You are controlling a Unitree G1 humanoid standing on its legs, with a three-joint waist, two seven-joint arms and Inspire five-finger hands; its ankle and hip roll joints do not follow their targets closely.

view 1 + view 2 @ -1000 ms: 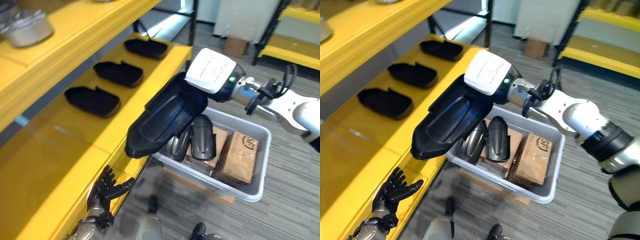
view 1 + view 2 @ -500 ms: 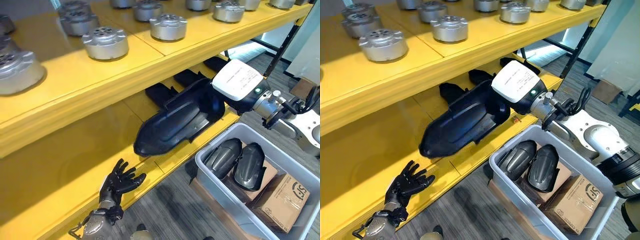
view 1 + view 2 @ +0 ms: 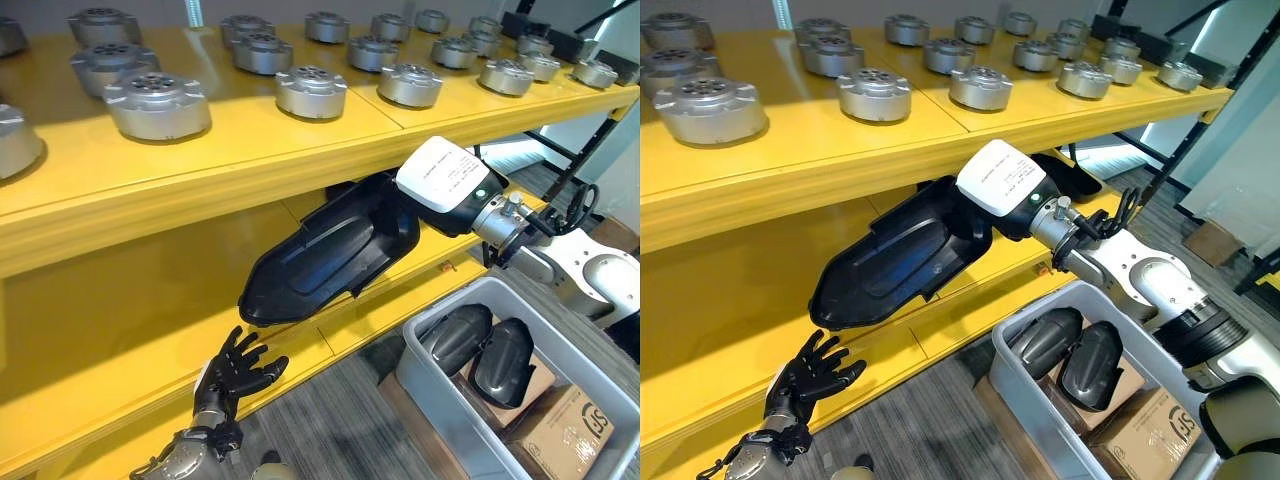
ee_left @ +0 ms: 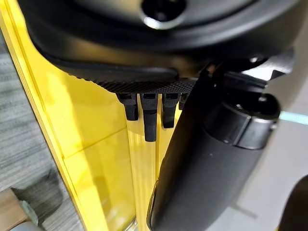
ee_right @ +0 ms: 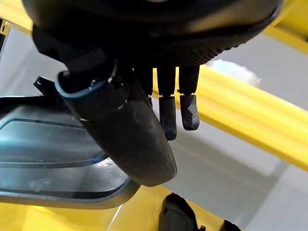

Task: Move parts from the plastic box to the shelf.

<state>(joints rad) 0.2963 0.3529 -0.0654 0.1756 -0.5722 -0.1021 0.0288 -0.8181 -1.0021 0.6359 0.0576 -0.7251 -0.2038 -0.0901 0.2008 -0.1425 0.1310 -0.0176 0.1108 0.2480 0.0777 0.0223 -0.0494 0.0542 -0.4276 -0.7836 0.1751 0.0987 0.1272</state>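
We carry a long black part (image 3: 330, 250) at mid-frame, right hand (image 5: 144, 139) pinching its rim over the lower shelf (image 3: 110, 330), left hand (image 3: 235, 370) spread lower left, two parts (image 3: 480, 345) still in the box (image 3: 425, 375).

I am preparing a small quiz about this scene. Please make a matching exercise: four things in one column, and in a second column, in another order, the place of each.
Things:
1. large black part
2. silver metal discs
3. two smaller black parts
4. left hand

Places:
A. on the top shelf
B. inside the grey plastic box
C. held by the right hand, over the lower shelf
D. at the front edge of the lower shelf, fingers spread

Pairs: 1-C, 2-A, 3-B, 4-D
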